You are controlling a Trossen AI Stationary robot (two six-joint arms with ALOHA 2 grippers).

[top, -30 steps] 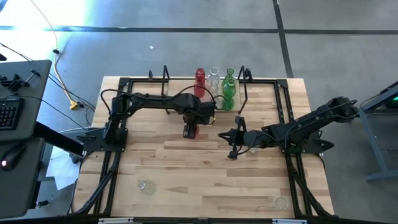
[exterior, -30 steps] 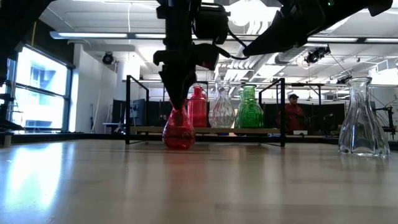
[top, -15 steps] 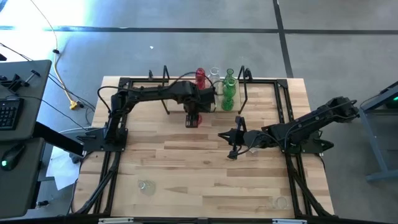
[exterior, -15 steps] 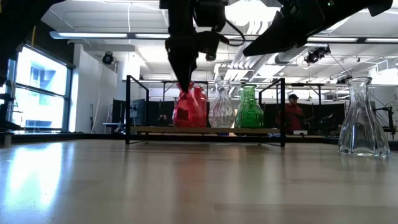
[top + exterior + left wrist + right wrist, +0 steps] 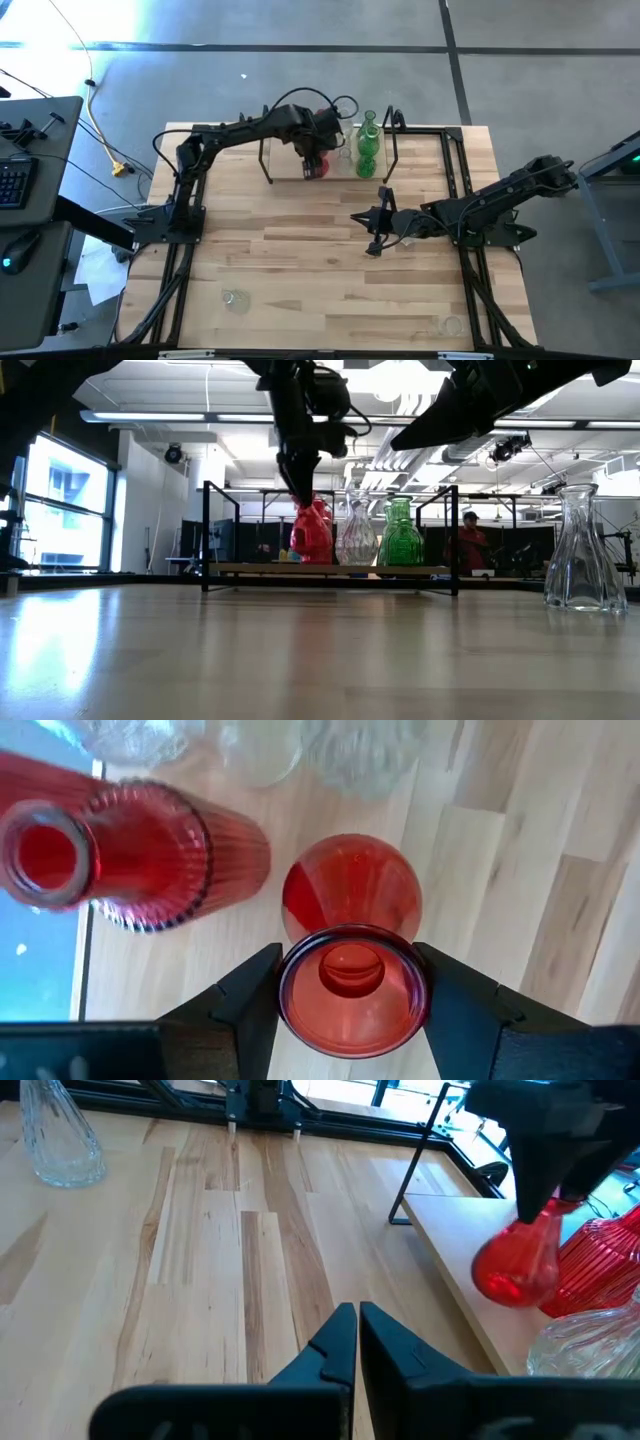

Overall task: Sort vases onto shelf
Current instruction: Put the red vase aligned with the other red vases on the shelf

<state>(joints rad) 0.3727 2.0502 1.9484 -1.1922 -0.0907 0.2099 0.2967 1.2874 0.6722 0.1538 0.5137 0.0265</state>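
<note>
The left claw [image 5: 352, 995] grips a round-bellied red vase [image 5: 316, 166] by its neck and holds it just above the shelf [image 5: 455, 1270], so placing is the step in hand. Next, I judge, it must lower the vase beside the ribbed red vase [image 5: 130, 845] without knocking it. The shelf already carries clear and green vases [image 5: 400, 538] (red ones together, seemingly). The right claw [image 5: 352, 1342], closed and empty, waits mid-counter.

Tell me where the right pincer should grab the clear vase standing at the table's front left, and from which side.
Take the clear vase by its narrow neck, just under the lip, coming straight down from above. It appears to stand upright and alone on bare table, so a top approach looks unobstructed, and the neck likely suits the fingers better than the wide belly. The right pincer, now shut, must open first.
</note>
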